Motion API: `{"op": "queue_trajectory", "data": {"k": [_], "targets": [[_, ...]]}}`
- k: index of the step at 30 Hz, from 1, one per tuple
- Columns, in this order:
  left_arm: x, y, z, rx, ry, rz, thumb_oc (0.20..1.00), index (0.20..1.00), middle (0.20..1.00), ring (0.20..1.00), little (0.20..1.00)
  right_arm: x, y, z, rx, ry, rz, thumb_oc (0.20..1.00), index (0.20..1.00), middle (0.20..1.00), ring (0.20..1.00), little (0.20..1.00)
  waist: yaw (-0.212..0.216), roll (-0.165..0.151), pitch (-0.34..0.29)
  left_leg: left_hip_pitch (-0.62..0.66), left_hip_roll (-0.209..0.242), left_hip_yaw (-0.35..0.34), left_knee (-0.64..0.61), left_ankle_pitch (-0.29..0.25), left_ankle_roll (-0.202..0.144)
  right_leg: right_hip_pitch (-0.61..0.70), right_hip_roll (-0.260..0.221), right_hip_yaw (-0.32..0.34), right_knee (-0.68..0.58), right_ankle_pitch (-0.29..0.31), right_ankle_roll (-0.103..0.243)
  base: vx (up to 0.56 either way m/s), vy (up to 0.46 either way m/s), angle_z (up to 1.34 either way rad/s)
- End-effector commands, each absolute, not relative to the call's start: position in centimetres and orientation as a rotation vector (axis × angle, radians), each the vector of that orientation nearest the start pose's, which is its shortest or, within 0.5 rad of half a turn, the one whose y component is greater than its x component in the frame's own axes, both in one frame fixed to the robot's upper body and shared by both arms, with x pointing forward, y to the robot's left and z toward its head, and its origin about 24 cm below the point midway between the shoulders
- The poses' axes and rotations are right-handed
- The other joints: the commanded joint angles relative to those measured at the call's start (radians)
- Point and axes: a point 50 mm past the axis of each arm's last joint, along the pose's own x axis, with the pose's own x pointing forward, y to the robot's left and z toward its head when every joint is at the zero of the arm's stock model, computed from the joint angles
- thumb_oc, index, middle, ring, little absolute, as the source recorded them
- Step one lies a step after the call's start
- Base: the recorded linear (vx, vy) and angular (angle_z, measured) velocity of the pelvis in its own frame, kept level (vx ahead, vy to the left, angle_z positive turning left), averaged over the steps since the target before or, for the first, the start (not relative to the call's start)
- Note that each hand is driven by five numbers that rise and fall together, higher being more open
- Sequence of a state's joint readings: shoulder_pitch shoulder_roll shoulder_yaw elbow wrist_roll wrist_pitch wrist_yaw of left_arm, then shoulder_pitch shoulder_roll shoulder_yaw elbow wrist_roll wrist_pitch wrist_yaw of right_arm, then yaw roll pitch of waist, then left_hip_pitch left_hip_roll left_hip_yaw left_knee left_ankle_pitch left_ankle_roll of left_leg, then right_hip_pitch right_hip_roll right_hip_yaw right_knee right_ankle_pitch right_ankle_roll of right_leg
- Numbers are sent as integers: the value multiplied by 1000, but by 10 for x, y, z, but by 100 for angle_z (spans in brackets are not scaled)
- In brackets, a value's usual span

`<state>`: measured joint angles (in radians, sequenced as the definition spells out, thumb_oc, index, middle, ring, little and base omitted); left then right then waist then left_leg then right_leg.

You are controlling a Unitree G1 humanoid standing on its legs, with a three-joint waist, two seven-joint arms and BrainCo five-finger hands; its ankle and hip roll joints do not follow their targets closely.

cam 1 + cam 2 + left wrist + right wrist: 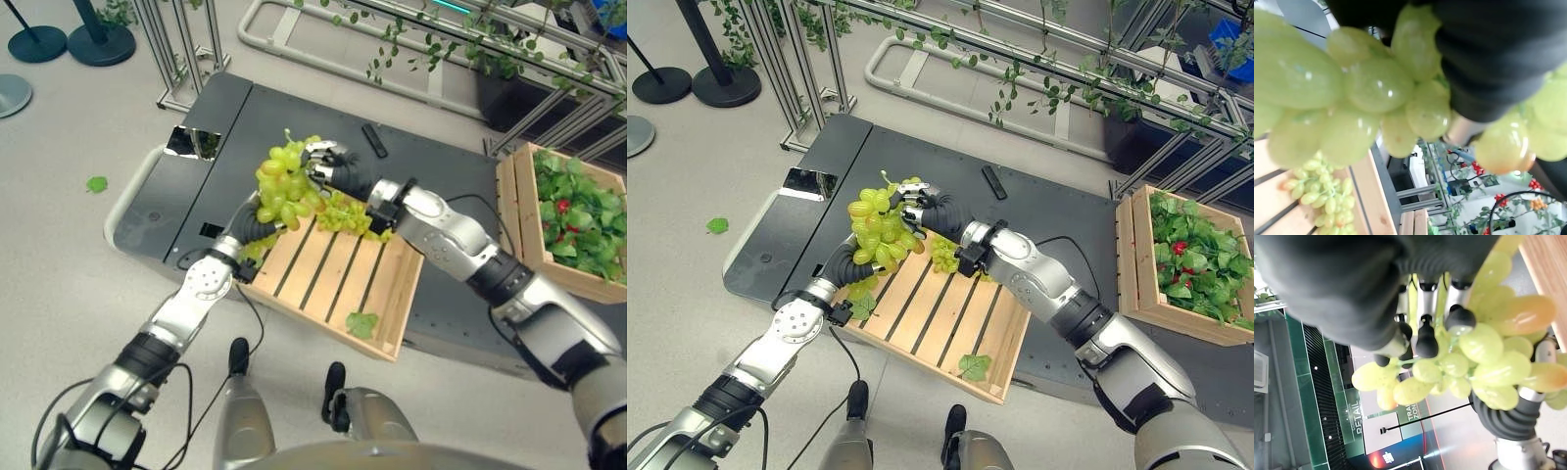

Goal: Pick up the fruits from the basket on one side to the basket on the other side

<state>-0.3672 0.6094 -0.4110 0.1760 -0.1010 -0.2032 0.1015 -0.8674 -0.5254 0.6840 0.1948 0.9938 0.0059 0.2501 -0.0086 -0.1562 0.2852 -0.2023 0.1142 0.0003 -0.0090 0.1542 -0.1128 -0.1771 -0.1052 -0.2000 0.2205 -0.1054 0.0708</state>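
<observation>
A big bunch of green grapes [284, 186] hangs in the air over the far left corner of a slatted wooden crate [333, 279]. My right hand [328, 162] reaches in from the right and is shut on the top of the bunch; in the right wrist view its dark fingertips [1425, 340] and thumb pinch among the grapes [1484, 357]. My left hand [257, 223] comes up from below, buried under the bunch. A second, smaller grape bunch [348, 215] lies in the crate's far corner.
The crate rests on a dark grey platform [245, 127] with a black bar-shaped object [374, 139] on it. A green leaf [361, 324] lies in the crate. To the right stands another wooden crate [573, 220] of greens and red fruit. Metal frames line the back.
</observation>
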Motion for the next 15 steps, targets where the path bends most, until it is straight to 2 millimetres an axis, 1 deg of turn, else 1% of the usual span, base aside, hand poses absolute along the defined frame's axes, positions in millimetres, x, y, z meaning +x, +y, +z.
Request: {"op": "queue_trajectory", "data": {"k": [1,5,6,7,8,9,10,11,13,14,15], "targets": [[304,145,134,500,-448,-362,200,200,200,200,200,303,-11,231,134,-367,1188,200,200,200,200,200,-1,-59,-51,51,-42,1,70,-146,40,-12,-24,18,-114,117,70,0,0,0],[304,144,133,480,-446,-366,200,200,200,200,200,303,-11,230,132,-370,1183,200,200,200,200,200,-1,-59,-50,49,-42,-1,77,-148,41,-11,-24,19,-112,116,69,0,0,0],[304,145,133,473,-444,-363,200,200,200,200,200,303,-12,231,127,-374,1180,457,457,457,457,457,-2,-59,-50,48,-42,-1,77,-149,41,-11,-24,20,-114,117,69,0,0,0],[303,145,132,454,-437,-362,200,200,200,200,200,304,-13,231,114,-377,1171,1000,1000,1000,1000,1000,-2,-59,-50,48,-42,0,77,-149,41,-11,-24,21,-116,117,70,0,0,0],[303,146,132,452,-434,-358,200,200,200,200,200,305,-15,231,107,-380,1159,1000,1000,1000,1000,1000,-2,-60,-50,47,-41,0,77,-149,41,-11,-24,22,-117,118,70,0,0,0],[302,148,130,434,-426,-349,200,200,200,200,200,309,-23,232,93,-391,1121,1000,1000,1000,1000,1000,-2,-59,-51,47,-43,2,77,-149,41,-11,-24,23,-120,119,70,0,0,0],[302,148,130,434,-425,-349,200,200,200,200,200,309,-23,232,93,-391,1121,1000,1000,1000,1000,1000,-2,-59,-51,47,-43,2,77,-149,41,-11,-24,23,-120,119,70,0,0,0],[302,150,129,429,-421,-342,200,200,200,200,200,311,-28,232,82,-393,1103,1000,1000,1000,1000,1000,-2,-59,-52,47,-43,3,78,-150,42,-11,-23,24,-120,119,70,0,0,0],[301,154,129,413,-416,-328,200,200,200,200,200,312,-40,234,9,-417,1075,1000,1000,1000,1000,1000,-3,-58,-53,47,-44,3,79,-150,41,-10,-25,22,-120,120,70,0,0,0],[302,160,118,375,-371,-294,200,200,200,200,200,314,-52,235,-1,-419,1046,1000,1000,1000,1000,1000,-6,-58,-54,46,-45,2,83,-150,40,-7,-25,22,-120,119,70,0,0,0],[302,163,117,352,-365,-274,200,200,200,200,200,316,-62,232,-14,-410,1023,1000,1000,1000,1000,1000,-8,-57,-55,47,-45,1,85,-151,40,-6,-26,22,-119,118,70,0,0,0]]}}
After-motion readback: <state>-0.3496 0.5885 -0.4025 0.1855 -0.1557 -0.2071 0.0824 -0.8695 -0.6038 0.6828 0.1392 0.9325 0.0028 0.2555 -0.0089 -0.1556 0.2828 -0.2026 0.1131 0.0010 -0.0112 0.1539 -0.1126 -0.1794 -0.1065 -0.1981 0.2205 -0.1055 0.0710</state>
